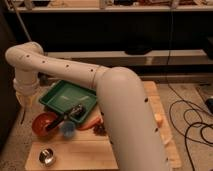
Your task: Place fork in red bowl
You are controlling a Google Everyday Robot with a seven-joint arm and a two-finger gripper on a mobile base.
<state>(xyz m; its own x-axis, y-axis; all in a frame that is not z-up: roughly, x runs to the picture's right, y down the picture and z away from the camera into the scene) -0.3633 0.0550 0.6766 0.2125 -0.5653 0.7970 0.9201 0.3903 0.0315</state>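
A pale wooden tabletop [90, 152] fills the lower middle of the frame, lit warmly from above. Behind it, across the upper half, runs dark shelving [125, 30]: a pale shelf edge [150, 8] along the top and a lower light-coloured ledge [165, 59] at mid-height, with deep shadow between them. A dark, blurred lump [137, 48] sits on that ledge. At the right the floor [197, 102] is grey and speckled, with black cables [192, 125] looping over it. The far left edge is dark.
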